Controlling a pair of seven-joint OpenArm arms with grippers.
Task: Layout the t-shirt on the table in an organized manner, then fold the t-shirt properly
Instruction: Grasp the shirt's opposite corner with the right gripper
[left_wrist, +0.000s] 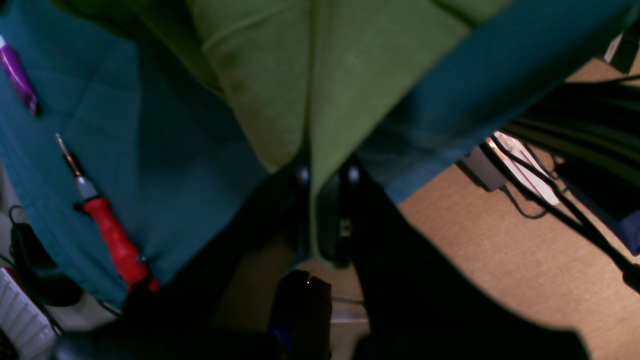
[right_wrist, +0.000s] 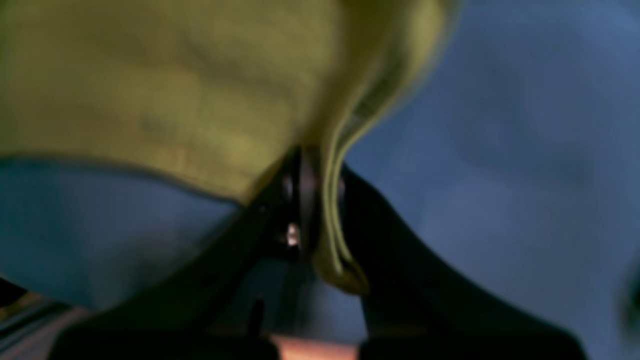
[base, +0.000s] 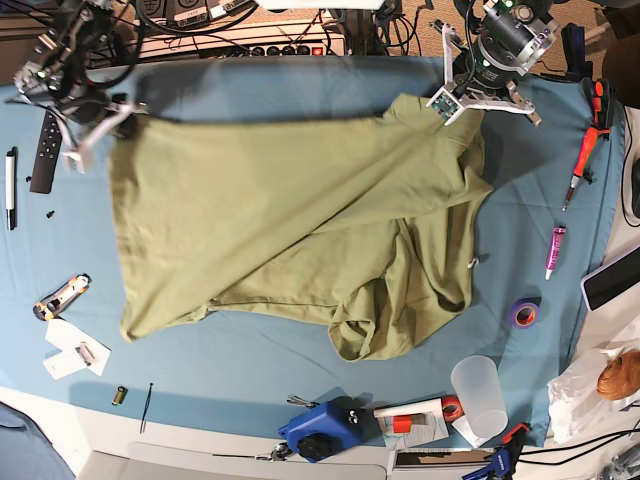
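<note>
Up close, the left gripper (left_wrist: 327, 175) is pinched tight on a fold of the t-shirt (base: 300, 220), the olive cloth running straight down between its dark jaws. The right gripper (right_wrist: 315, 185) is likewise clamped on a hem of the shirt, a curl of fabric squeezed between its jaws, though that view is blurred. From above, the two arms hold the shirt at its far corners, the cloth stretched between them along the far side of the counter (base: 250, 360), while the rest lies rumpled and bunched toward the near middle of the blue cover. Beside the left arm lie a red-handled screwdriver (base: 583, 155) and a purple pen (base: 554, 250); a roll of purple tape (base: 522, 314) and a clear cup (base: 477, 393) sit nearer the front edge.
</note>
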